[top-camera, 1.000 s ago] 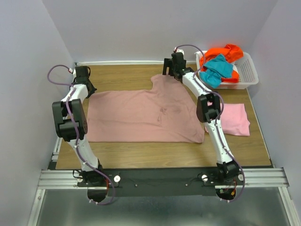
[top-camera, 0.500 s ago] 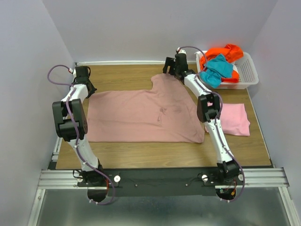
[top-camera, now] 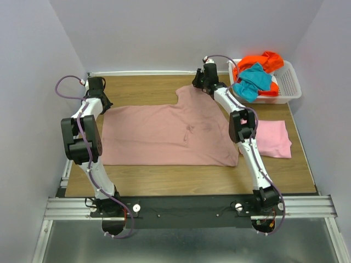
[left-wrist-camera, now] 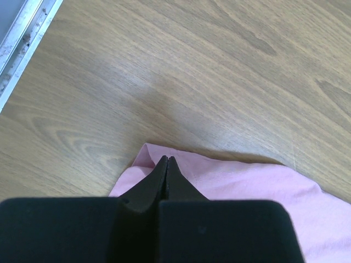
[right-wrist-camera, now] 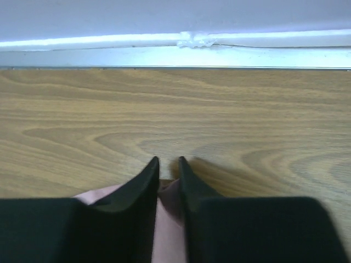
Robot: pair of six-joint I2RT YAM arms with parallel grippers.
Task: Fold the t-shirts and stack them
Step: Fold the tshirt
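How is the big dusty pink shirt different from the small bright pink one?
The big dusty rose t-shirt is spread out wide; the small light pink t-shirt is folded into a rectangle. The dusty rose t-shirt looks duller, the light pink t-shirt brighter. The left gripper pinches the dusty rose t-shirt and the right gripper is closing on it; neither holds the light pink t-shirt. Both lie on the wooden table.

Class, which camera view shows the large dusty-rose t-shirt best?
Top external: the whole dusty-rose t-shirt lies spread flat there. The wrist views show only a small piece each, at the left end effector and the right end effector.
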